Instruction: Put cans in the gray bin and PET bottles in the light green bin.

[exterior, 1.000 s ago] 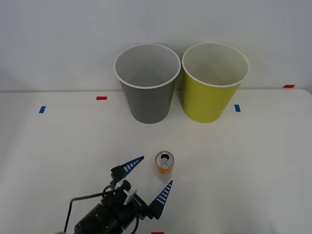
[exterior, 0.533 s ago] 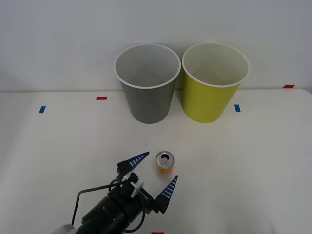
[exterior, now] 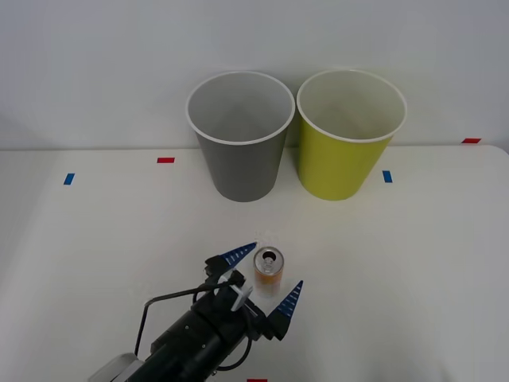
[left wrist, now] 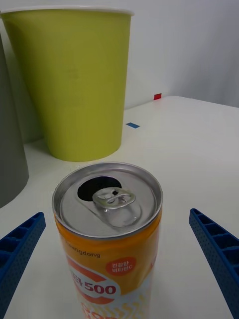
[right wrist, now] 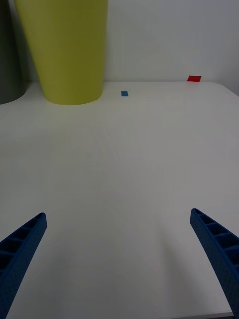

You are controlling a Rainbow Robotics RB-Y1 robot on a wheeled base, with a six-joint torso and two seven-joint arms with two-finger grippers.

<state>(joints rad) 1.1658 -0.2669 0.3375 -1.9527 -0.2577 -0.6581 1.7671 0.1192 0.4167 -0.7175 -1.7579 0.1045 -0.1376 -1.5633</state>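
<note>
- Left gripper at the near edge of the tabletop, reaching forward from a black arm, its blue ribbed jaws spread wide with one on each side of the can, neither touching it.
- Can standing upright on the tabletop between those jaws, slightly left of centre; it has a silver top with an opened pull-tab hole and an orange and white label.
- In the left wrist view the can stands close in front of the camera, with a blue finger at each lower corner and clear gaps to either side.
- Right gripper low over bare tabletop to the right, jaws spread apart and holding nothing.
- Beyond the can, at the far side of the tabletop, two tall tapered bins stand upright side by side, just beside each other.
- Gray bin on the left, white rim, pale inside.
- Light green bin on the right, same shape, white rim, pale inside.
- Small red and blue tape marks lie on the tabletop near the far edge, either side of the bins.
- Plain white wall behind.
</note>
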